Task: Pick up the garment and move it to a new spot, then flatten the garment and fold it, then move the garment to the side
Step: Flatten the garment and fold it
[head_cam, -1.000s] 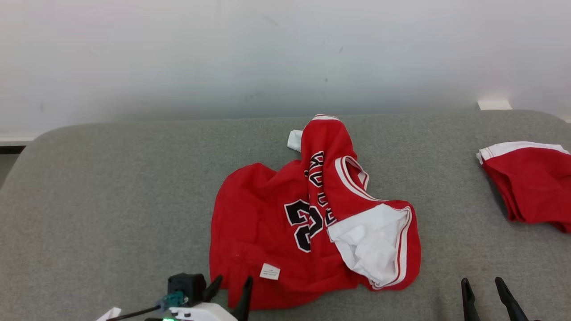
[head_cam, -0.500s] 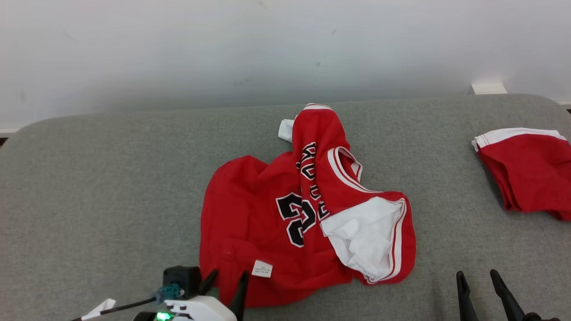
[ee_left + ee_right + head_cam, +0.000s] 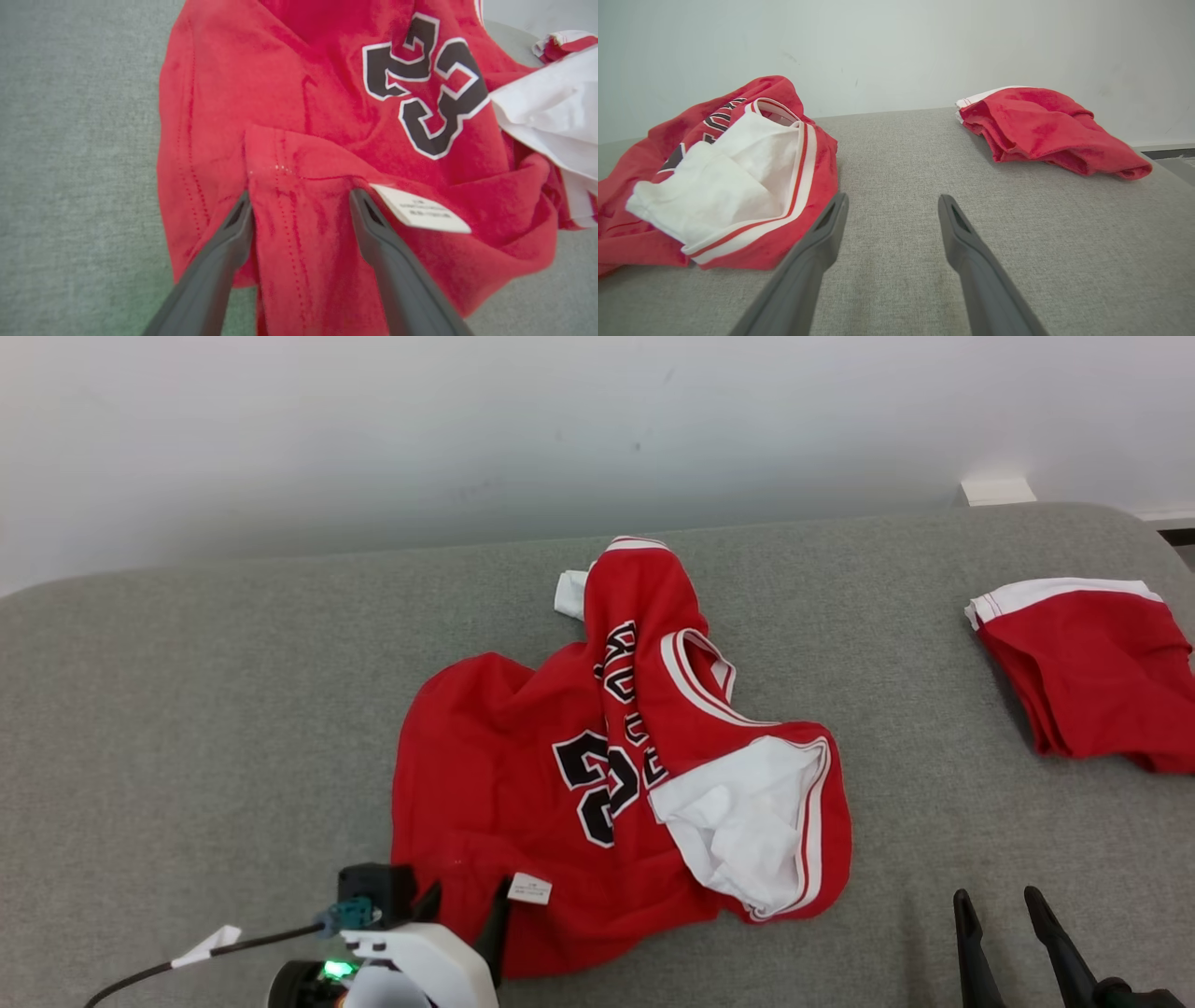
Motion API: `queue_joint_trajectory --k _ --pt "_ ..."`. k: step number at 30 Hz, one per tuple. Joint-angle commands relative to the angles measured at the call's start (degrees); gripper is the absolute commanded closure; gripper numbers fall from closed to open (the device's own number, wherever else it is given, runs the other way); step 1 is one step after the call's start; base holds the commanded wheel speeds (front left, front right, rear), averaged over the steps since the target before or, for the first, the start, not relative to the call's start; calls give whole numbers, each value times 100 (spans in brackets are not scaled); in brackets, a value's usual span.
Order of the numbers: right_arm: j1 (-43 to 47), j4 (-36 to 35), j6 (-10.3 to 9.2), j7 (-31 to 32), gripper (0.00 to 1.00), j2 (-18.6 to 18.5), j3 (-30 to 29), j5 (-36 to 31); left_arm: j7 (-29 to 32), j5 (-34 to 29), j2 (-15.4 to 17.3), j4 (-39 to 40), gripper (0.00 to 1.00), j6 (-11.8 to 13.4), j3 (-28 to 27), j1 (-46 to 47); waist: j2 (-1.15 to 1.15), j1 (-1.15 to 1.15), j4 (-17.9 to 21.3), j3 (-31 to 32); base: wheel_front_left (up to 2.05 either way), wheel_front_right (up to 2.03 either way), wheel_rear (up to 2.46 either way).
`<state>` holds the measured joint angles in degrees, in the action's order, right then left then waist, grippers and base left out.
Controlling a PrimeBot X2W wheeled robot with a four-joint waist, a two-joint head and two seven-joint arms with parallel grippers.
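Both left gripper and right gripper gape wide; the limp, crumpled red fabric jersey looks best pinched at its near-edge hem.

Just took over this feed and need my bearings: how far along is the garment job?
Done: nothing visible; the red jersey lies crumpled mid grey surface. In hand: the open left gripper straddles its near hem beside the white tag, not closed; the right gripper is open over bare surface. Left: pick up, move, flatten, fold, set aside. Another red garment lies at the right.
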<state>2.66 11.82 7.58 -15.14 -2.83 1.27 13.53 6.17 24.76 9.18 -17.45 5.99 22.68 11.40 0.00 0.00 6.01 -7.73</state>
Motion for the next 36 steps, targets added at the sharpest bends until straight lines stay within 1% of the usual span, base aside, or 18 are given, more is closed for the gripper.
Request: queue_joint_trajectory --k 1,4,5,7,8,10,11,14,26,29,31,32,36 --pt "-48 8 -18 3 0 -13 -2 22 -37 13 5 -70 0 -18 -24 114 0 0 26 -17 0 0 0" --pt "-60 18 -18 3 0 -13 3 31 -88 21 1 -188 1 -31 -36 219 0 0 57 -39 0 0 0" --pt "-67 24 -18 3 0 -13 6 35 -111 19 5 -218 15 -37 -36 248 0 0 67 -41 0 0 0" --pt "-82 29 -18 3 0 -13 8 45 -132 26 14 -277 37 -44 -35 284 0 0 87 -46 0 0 0" --pt "-84 29 -18 2 0 -13 4 49 -141 30 23 -302 42 -47 -38 303 0 0 95 -47 0 0 0" --pt "-84 27 -18 2 0 -13 -6 52 -172 45 43 -335 44 -49 -49 340 0 0 105 -47 0 0 0" --pt "-78 28 -18 3 0 -13 -9 53 -188 52 52 -343 52 -53 -59 358 0 0 107 -42 0 0 0" --pt "-49 38 -18 3 0 -13 -25 51 -196 68 69 -347 56 -53 -69 382 0 0 106 -24 0 0 0" --pt "-23 39 -18 2 0 -13 -24 60 -193 53 146 -244 52 14 5 284 0 0 66 19 0 0 0" --pt "-15 25 -18 3 0 -12 -30 72 -149 56 165 -148 56 21 38 230 0 0 42 8 0 0 0" --pt "-26 24 -18 3 0 -12 -30 68 -118 67 176 -79 67 20 63 218 0 0 20 2 0 0 0" --pt "-33 28 -18 3 0 -13 -30 66 -88 61 188 -37 69 27 73 213 0 0 10 -2 0 0 0" --pt "-61 30 -18 3 0 -12 -25 70 -31 28 210 83 71 48 105 195 0 0 -15 -14 0 0 0"
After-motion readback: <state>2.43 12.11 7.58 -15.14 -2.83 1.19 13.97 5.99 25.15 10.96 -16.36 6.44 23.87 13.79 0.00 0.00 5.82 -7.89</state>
